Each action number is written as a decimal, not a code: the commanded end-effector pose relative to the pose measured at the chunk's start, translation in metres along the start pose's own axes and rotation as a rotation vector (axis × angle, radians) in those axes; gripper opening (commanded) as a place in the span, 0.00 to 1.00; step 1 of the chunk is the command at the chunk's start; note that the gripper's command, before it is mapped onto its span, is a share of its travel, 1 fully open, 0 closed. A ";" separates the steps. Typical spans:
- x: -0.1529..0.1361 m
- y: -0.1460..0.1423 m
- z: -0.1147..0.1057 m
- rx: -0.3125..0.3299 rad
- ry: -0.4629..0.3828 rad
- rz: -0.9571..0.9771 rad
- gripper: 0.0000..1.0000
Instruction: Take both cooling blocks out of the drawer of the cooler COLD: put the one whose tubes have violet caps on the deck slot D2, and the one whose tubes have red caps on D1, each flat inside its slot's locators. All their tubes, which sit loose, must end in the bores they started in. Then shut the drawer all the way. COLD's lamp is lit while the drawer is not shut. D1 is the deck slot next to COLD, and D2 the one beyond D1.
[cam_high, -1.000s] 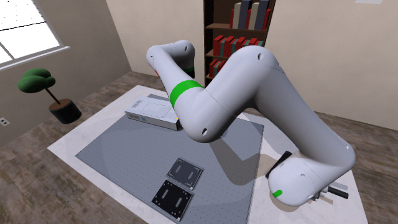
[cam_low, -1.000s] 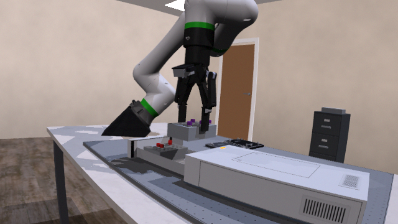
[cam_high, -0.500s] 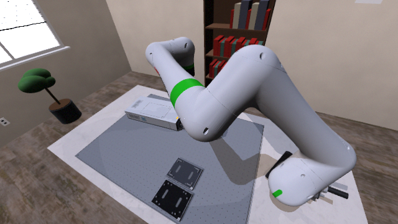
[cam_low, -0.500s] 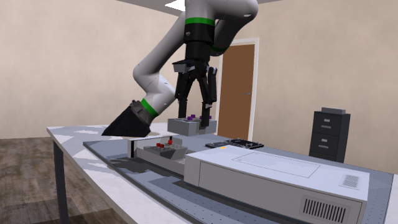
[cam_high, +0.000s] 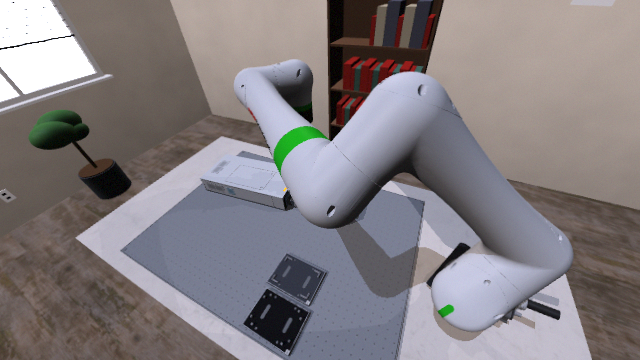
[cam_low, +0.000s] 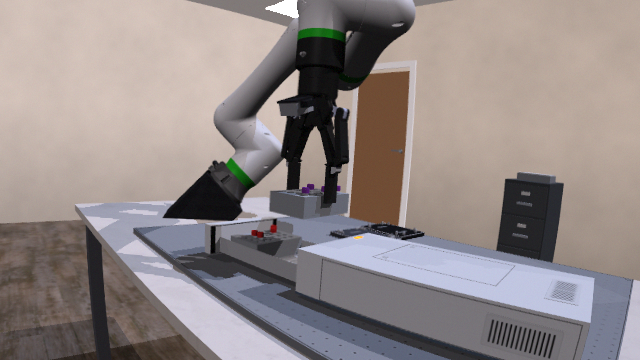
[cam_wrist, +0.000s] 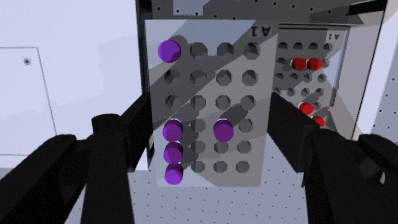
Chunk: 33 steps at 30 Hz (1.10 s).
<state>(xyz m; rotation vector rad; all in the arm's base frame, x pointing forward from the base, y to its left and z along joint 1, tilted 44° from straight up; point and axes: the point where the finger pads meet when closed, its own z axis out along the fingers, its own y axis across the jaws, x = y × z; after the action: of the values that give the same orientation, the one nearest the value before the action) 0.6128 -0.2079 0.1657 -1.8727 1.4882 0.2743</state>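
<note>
- top view: high above, looking down across the tabletop (cam_high: 150, 210) toward the bookshelf (cam_high: 385, 55); arm fills the near field
- exterior view: low, close beside the cooler (cam_low: 440, 290), facing the door (cam_low: 382, 145)
- wrist view: looks straight down between the pincer (cam_wrist: 210, 130) fingers; shares the cooler's drawer (cam_wrist: 330, 75) with the exterior view

Grey block (cam_wrist: 210, 105) with violet caps (cam_wrist: 169, 50); black tool (cam_low: 312, 187).
</note>
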 end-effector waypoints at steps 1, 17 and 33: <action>-0.007 0.001 -0.001 0.001 0.002 -0.073 0.10; -0.044 0.008 -0.001 0.001 0.002 -0.446 0.10; -0.080 0.014 -0.001 0.000 0.002 -0.819 0.10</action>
<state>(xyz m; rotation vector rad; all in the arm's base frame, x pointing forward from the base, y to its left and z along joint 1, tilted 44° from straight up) 0.5768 -0.1512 0.2031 -2.2791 0.6750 -0.0887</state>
